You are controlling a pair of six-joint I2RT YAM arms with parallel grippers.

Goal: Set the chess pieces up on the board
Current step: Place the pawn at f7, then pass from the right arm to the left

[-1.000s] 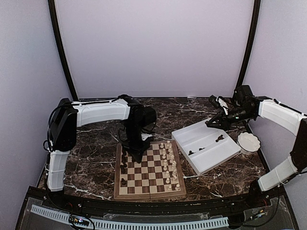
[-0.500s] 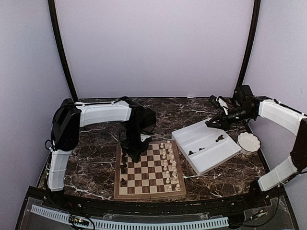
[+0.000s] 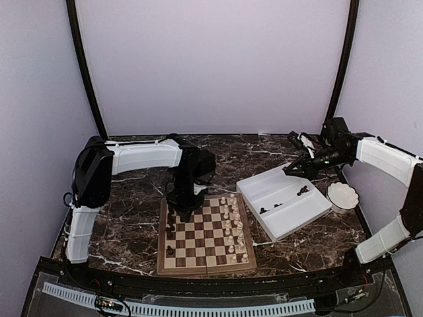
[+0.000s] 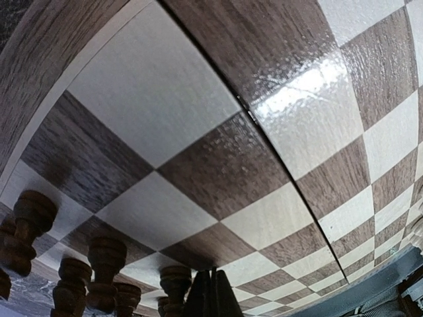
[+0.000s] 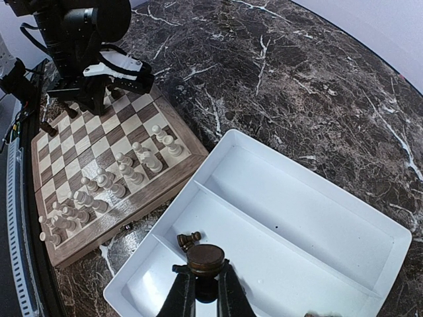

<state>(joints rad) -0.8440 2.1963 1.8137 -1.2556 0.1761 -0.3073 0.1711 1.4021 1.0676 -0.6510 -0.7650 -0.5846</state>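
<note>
The board [image 3: 206, 269] lies at the table's front centre. A few dark chess pieces [image 3: 170, 232] stand along its left edge, and in the left wrist view they show at the lower left [image 4: 106, 264]. My left gripper [image 3: 185, 210] hangs over the board's far left corner; its fingertips [image 4: 213, 294] are pressed together, shut and empty. My right gripper [image 5: 205, 274] hovers above the white tray [image 5: 297, 218], shut on a dark chess piece [image 5: 205, 259] whose round base faces the camera. More dark pieces [image 3: 302, 191] lie in the tray, one just ahead of the right fingers [image 5: 188, 239].
Cream-white pieces [image 3: 232, 228] fill the two right-hand columns of the board. The divided tray [image 3: 297, 214] sits to the right of the board, at an angle. A small white bowl [image 3: 342, 196] stands at the far right. The walls close in on three sides.
My left gripper has drifted a little to the left and back over the board's far left corner. The right arm has held still with its piece.
</note>
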